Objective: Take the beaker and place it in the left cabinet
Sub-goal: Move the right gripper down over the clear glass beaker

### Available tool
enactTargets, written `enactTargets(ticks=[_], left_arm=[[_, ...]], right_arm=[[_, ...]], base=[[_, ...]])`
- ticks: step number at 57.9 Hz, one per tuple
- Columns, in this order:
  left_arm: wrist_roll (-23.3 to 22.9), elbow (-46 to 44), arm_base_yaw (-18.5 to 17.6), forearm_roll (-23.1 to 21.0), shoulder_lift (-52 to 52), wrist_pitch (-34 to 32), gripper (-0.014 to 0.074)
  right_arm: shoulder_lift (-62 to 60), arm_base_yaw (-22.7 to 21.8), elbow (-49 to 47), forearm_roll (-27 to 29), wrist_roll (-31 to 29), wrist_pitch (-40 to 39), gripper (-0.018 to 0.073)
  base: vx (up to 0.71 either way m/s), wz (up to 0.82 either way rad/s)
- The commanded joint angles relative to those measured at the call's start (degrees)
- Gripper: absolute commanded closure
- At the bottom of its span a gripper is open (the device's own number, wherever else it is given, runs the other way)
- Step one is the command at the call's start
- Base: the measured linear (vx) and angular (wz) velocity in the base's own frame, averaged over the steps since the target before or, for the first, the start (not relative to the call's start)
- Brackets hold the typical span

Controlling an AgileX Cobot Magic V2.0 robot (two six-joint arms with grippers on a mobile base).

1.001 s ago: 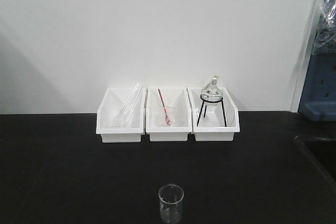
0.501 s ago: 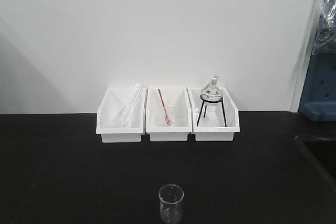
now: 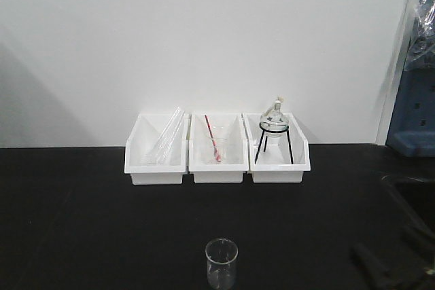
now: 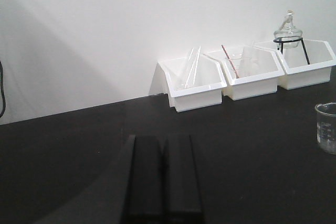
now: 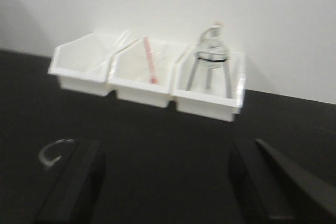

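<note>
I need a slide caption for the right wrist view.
Right gripper, jaws wide open; beaker at lower left, three white bins behind.

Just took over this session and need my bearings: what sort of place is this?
Most likely a chemistry lab bench: a black benchtop, a clear glass beaker standing on it, and a round-bottomed flask kept in a white bin against the wall.

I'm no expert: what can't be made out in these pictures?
Beaker: base cut off by the front view's bottom edge; blurred in the right wrist view, partly behind the right end effector.
Dark shape, front view's lower right corner: too dim to identify.
</note>
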Motion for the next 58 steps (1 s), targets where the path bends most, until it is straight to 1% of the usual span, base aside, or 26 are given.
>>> enactTargets(ticks=[1,15,21,34,58], left_arm=[[-0.2,0.9,0.0,-0.2,-1.1,-4.3,0.0595],[-0.2,0.9,0.0,-0.2,-1.1,-4.3,0.0595],[-0.2,0.9,0.0,-0.2,-1.1,-4.3,0.0595],[-0.2,0.9,0.0,-0.2,-1.1,-4.3,0.0595],[-0.2,0.9,0.0,-0.2,-1.1,-4.3,0.0595]], right_arm=[[6.2,3.2,-4.8,-4.5,1.6,-8.0,0.0004],[25.0,11.7,-14.3,-4.3,1.0,-9.2,0.0003],[32.0,13.6,-17.8,-4.3,0.8,-9.2,-0.001],[42.2,14.0,-23.0,-4.1,0.8,-10.8,-0.0055],[53.8,14.0,-33.0,-4.1,0.8,-11.1,-0.0054]], base=[[0.0,0.0],[0.0,0.0],[0.0,0.0],[0.0,0.0],[0.0,0.0]])
